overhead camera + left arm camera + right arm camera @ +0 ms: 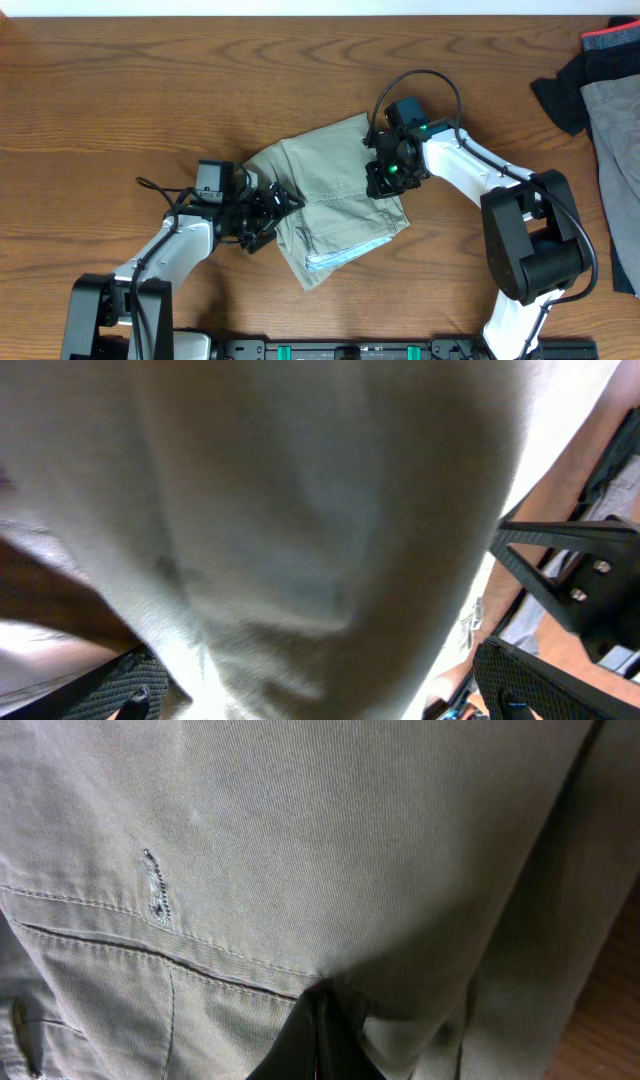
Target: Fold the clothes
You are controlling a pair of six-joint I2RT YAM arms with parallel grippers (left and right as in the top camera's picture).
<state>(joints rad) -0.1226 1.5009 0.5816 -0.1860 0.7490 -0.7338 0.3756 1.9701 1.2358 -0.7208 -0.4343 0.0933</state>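
1. The light khaki-beige cotton shorts (pixel 335 195) lie in a loosely folded bundle in the middle of the brown wooden desk (pixel 150 80), between the two arms
2. A strip of pale blue-white waistband lining (pixel 345 255) peeks out along the bundle's near edge
3. The left gripper (pixel 283 203) sits at the left edge of the shorts, its black fingers (pixel 565 565) spread wide; from its wrist view the pale cloth fills nearly everything, right up against the lens
4. Whether any cloth lies between those spread fingers I cannot tell
5. The right gripper (pixel 385 182) is down on the right part of the shorts, its dark fingertips (pixel 318 1040) pressed together and pushed against the fabric, which puckers around them
6. I cannot tell whether a fold is caught between those tips
7. Close up, the cloth there shows a stitched pocket seam (pixel 150 945) and a small stitched buttonhole (pixel 155 885) just above it
8. Well apart at the far right edge of the desk lie a grey fabric garment (pixel 615 130) and a black garment with red trim (pixel 570 85), touching each other
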